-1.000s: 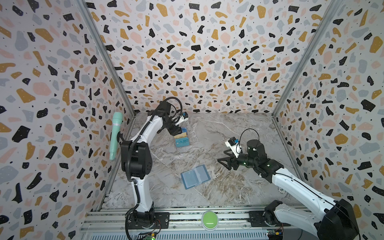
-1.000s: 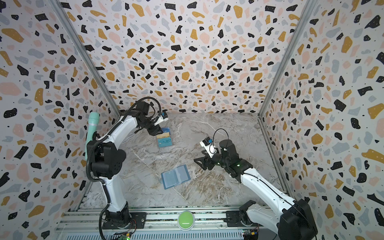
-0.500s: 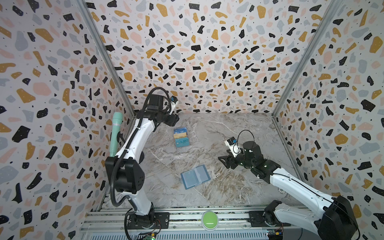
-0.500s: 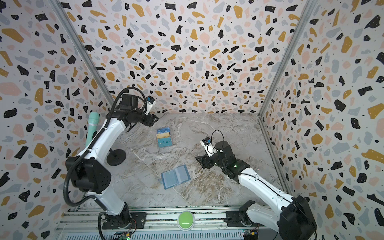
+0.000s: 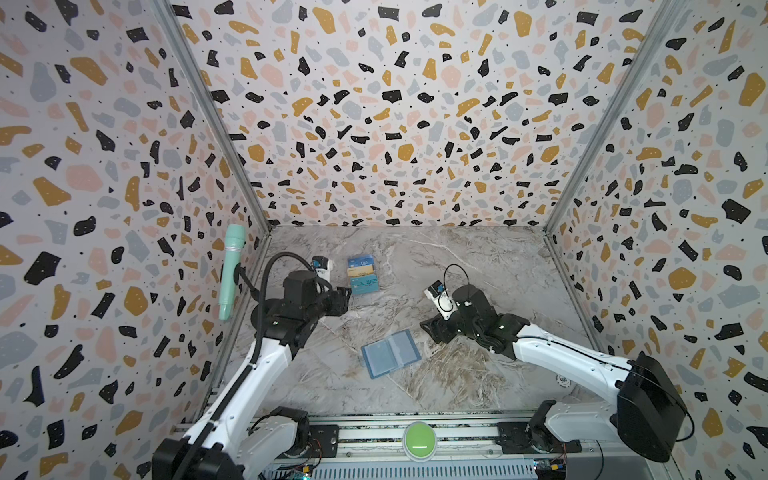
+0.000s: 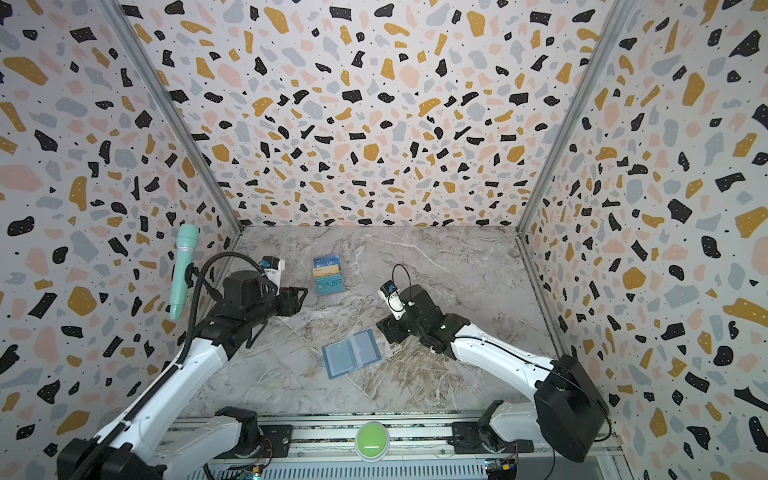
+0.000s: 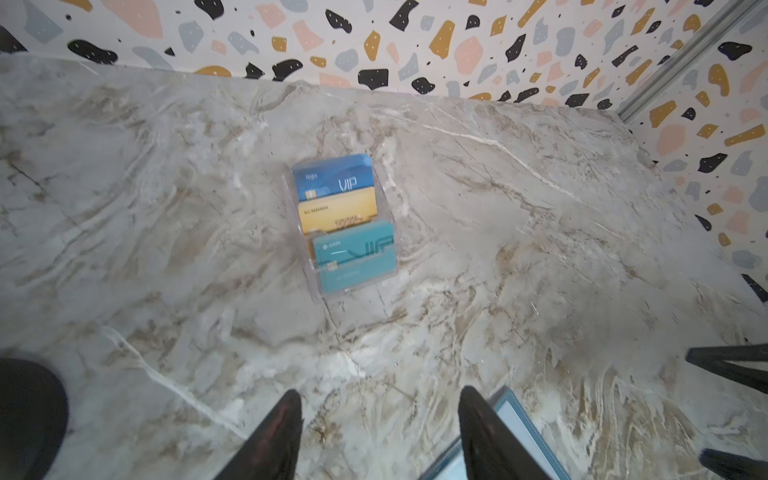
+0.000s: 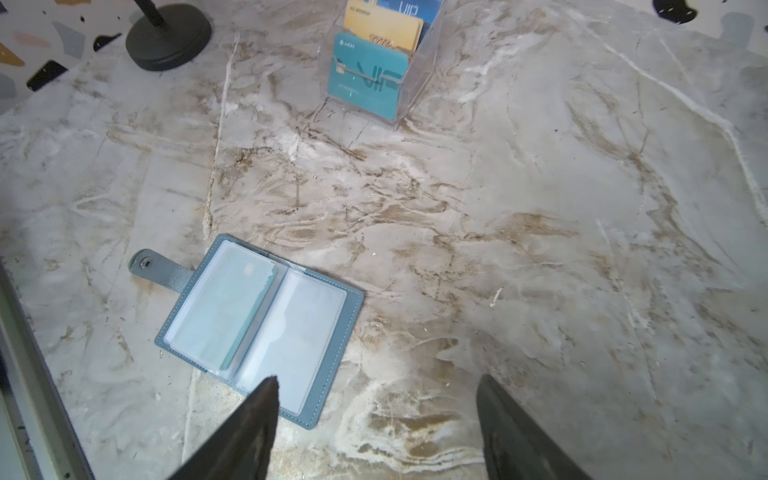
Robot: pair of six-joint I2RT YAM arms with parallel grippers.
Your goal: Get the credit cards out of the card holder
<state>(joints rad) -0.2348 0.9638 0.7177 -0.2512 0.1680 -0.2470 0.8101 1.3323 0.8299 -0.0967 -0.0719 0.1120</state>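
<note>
Near clear rack (image 8: 422, 66), left tool (image 7: 380, 392) raised, wide, right tool (image 8: 378, 378) wide, empty.

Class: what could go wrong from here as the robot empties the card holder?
The card holder lies open and unheld, so pulling could drag it. A teal card seems tucked under a clear sleeve; a pinch may catch the sleeve. The clear rack stands near the left gripper and might get knocked.
</note>
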